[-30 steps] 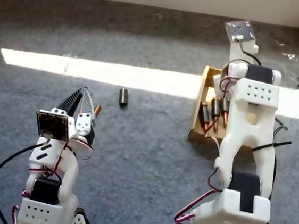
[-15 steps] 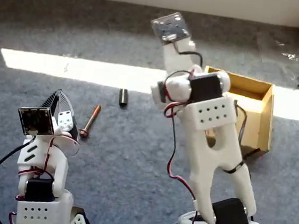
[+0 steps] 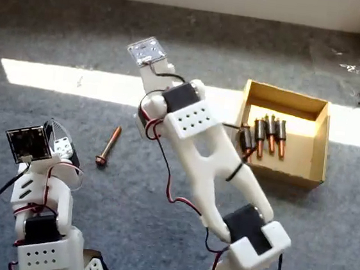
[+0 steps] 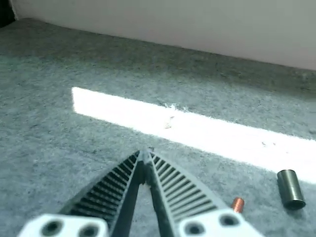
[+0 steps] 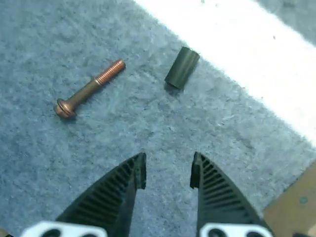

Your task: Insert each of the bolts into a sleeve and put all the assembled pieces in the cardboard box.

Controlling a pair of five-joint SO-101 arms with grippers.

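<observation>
Swing of right gripper [image 5: 168,173] away from cardboard box [image 3: 280,96] toward middle. It now hangs over grey carpet [image 3: 124,232], fingers partly open, empty. Copper bolt [image 5: 89,90] lies loose on carpet, dark sleeve [image 5: 181,67] near its threaded end, not touching. Left gripper [image 4: 146,157] pulls back toward its base, fingers closed on nothing. Four assembled pieces [image 3: 267,134] lie in box — last pair likely next, right gripper placed to take it.

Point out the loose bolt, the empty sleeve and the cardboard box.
loose bolt [image 5: 92,87]: right wrist view, middle of its copper shaft.
empty sleeve [image 5: 181,68]: right wrist view, middle of its dark side.
cardboard box [image 3: 301,142]: high view, bare part of its floor.
</observation>
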